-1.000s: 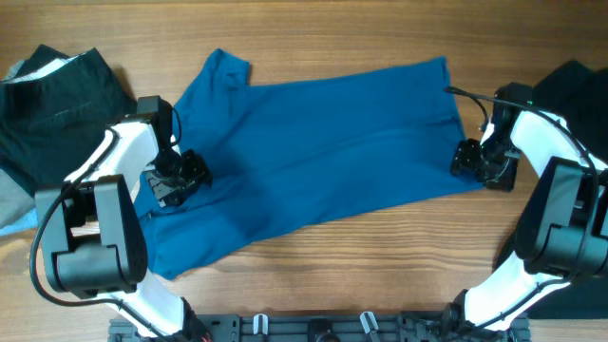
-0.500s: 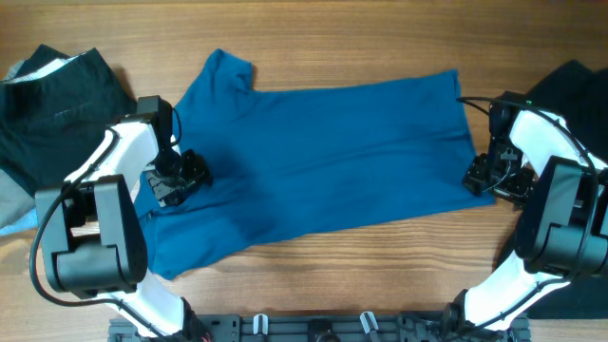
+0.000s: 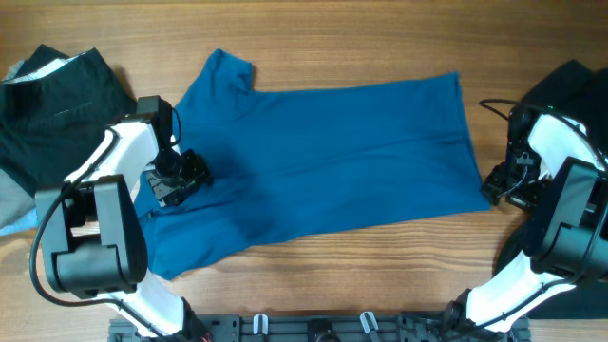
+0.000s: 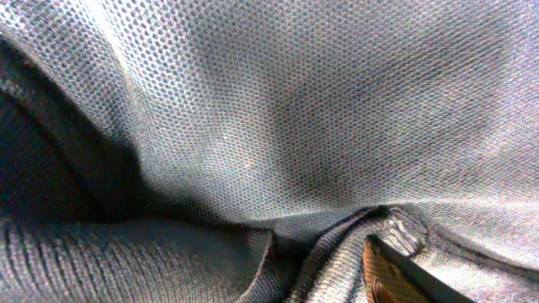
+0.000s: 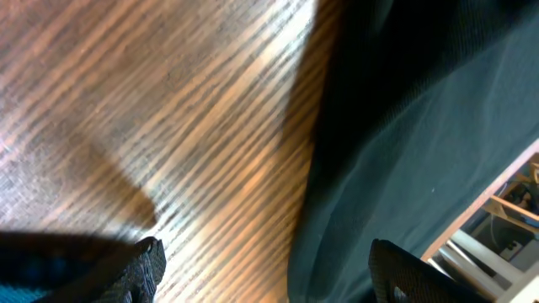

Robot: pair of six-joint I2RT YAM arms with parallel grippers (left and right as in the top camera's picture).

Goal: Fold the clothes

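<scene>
The royal-blue shirt (image 3: 332, 152) lies spread flat across the middle of the table, one sleeve at the top left. My left gripper (image 3: 180, 178) sits on its left part. In the left wrist view the blue fabric (image 4: 253, 109) fills the frame and bunches into a fold beside one fingertip (image 4: 400, 273), but the gripper is part open. My right gripper (image 3: 499, 183) is open and empty on bare wood just off the shirt's right hem. Its fingers (image 5: 143, 261) stand wide apart in the right wrist view (image 5: 265, 273).
A pile of black garments (image 3: 57, 104) lies at the far left, with a pale cloth (image 3: 14, 204) under it. Another black garment (image 3: 570, 85) lies at the right edge; it also shows in the right wrist view (image 5: 421, 126), close beside the right gripper.
My right gripper drew the shirt's right hem to the right, let go and moved off the cloth onto the wood. The shirt lies wider and flatter. The left arm has not moved.
</scene>
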